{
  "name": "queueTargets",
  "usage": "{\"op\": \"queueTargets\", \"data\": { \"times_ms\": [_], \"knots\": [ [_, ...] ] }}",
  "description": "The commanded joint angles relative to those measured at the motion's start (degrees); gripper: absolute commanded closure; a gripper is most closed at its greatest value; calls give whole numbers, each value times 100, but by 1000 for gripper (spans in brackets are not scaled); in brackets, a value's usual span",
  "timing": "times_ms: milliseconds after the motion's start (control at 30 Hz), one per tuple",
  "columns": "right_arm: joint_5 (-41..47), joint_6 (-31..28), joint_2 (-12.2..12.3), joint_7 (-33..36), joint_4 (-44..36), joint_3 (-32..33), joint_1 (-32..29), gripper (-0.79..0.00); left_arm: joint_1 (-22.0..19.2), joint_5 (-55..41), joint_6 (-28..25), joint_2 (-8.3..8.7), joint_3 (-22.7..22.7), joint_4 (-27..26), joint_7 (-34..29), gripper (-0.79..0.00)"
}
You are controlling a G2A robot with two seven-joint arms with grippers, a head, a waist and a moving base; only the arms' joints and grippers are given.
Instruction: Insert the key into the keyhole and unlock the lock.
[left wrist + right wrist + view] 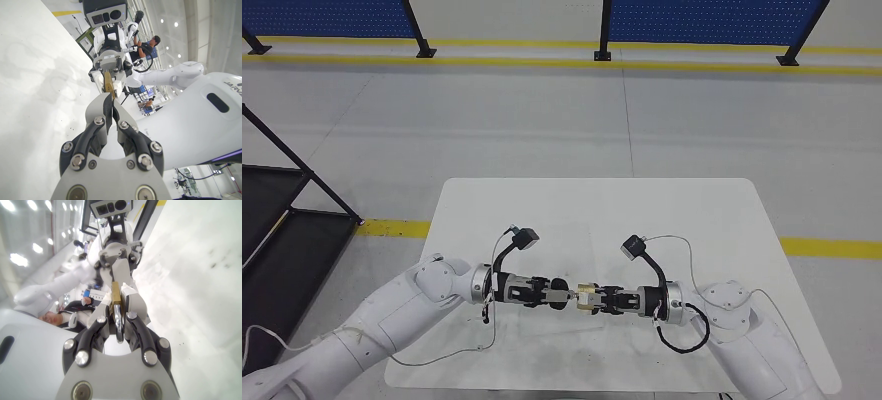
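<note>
The brass lock hangs above the table's near half, between my two pincers. In the top view it is too small to show its keyhole end.

In the left wrist view, the tips of my left pincer cover the end of the lock that faces them, so the keyhole is hidden. The dark pads sit almost together, and I cannot tell what lies between them.

In the right wrist view, the fingers of my right pincer cover the lock's sides. Its far end shows in front of the left pincer's grey finger, which is slightly blurred.
</note>
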Motion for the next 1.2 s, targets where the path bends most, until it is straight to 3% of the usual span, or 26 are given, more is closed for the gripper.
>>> {"op": "queueTargets", "data": {
  "times_ms": [0,333,733,1167],
  "knots": [
    [0,0,0,0,0,0,0,0,6,1,8,-16,-18,7,-17,0],
    [0,0,0,0,0,0,0,0,28,519,-4,-94,-156,-5,72,0],
    [0,0,0,0,0,0,0,0,195,1569,-596,-142,-453,-168,604,0],
    [0,0,0,0,0,0,0,0,523,3467,-782,-152,-934,-597,1553,0]
  ]
}}
